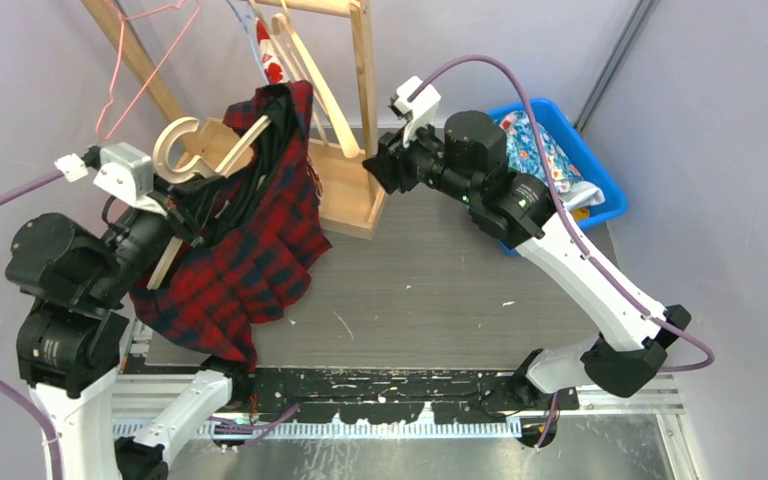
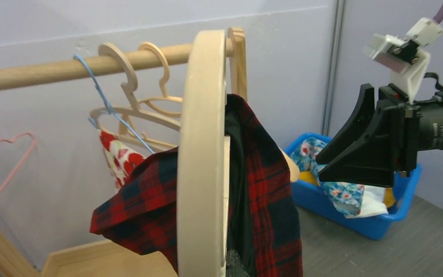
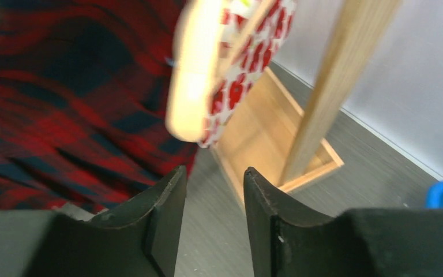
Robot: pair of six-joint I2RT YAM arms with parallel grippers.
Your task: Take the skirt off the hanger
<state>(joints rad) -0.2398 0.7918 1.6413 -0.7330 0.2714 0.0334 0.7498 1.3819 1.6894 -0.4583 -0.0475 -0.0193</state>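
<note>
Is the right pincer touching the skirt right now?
Apart. The top view shows the right pincer short of the skirt, with the wooden stand's base showing in the gap between them.

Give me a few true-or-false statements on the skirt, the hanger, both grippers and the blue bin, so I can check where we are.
1. The skirt is draped over the hanger. True.
2. The right gripper is clamped on the skirt. False: its jaws stand apart with nothing between them.
3. The left gripper is shut on the hanger. True.
4. The bin is empty. False: a flowered cloth lies in it.
</note>
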